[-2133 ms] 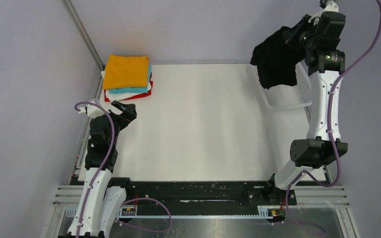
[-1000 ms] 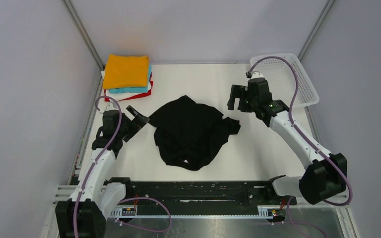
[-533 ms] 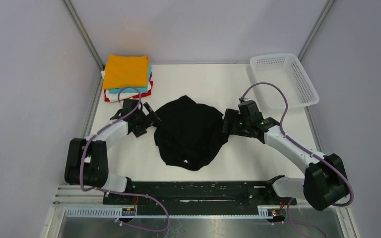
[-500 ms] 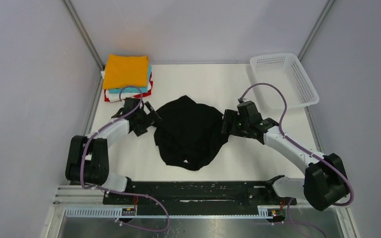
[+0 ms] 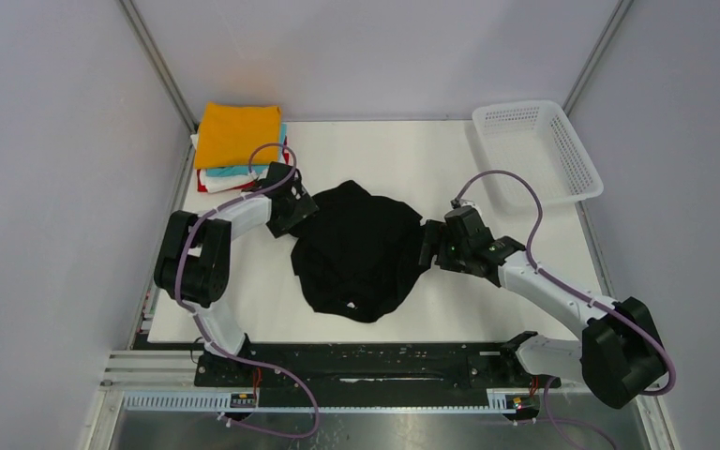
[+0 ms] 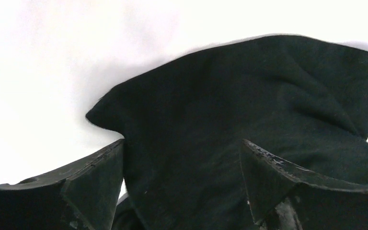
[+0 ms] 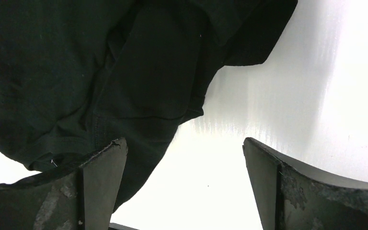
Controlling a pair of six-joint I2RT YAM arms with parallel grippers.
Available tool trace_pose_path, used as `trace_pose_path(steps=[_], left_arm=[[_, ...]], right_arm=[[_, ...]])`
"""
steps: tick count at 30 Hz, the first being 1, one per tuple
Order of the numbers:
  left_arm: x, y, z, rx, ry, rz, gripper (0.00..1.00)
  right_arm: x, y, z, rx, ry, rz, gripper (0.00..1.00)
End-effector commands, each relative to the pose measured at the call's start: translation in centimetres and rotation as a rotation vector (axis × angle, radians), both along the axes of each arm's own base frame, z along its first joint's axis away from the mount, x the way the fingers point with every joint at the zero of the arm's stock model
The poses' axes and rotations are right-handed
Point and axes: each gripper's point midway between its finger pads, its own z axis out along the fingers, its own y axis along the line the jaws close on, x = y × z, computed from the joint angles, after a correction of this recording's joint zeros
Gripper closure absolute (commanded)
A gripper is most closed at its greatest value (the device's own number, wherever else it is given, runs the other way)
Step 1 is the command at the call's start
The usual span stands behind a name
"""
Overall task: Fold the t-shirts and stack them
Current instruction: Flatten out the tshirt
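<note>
A large black t-shirt [image 5: 361, 248] lies crumpled in the middle of the white table [image 5: 384, 150]. My left gripper [image 5: 298, 208] is at its upper left edge. In the left wrist view that gripper [image 6: 182, 158] has its jaws wide apart and astride the black cloth [image 6: 249, 96], open. My right gripper [image 5: 428, 246] is low at the shirt's right edge. In the right wrist view it [image 7: 184, 153] is open over bare table, its left finger [image 7: 100, 177] over the shirt's [image 7: 76, 72] hem. The folded t-shirts are stacked at the back left, the orange one [image 5: 237, 136] on top.
A white mesh basket [image 5: 536, 150] stands at the back right corner. Grey walls close in the table on the left, back and right. A black rail [image 5: 375, 361] with the arm bases runs along the near edge.
The black shirt, first held high over the basket, now lies on the table. Both open grippers have closed in on its left and right edges; the left jaws have narrowed slightly.
</note>
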Motion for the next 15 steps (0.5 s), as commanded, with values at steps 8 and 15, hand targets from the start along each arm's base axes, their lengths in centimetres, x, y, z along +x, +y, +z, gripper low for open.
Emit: trace_pose_path(steps=[8, 15], left_arm=[[2.0, -2.9, -1.8, 0.048, 0.032, -0.081, 0.99], [1.3, -0.9, 1.6, 0.115, -0.102, -0.047, 1.00]], right_arm=[[0.7, 1.1, 0.5, 0.037, -0.044, 0.017, 0.02], [1.8, 5.1, 0.6, 0.069, -0.023, 0.091, 0.03]])
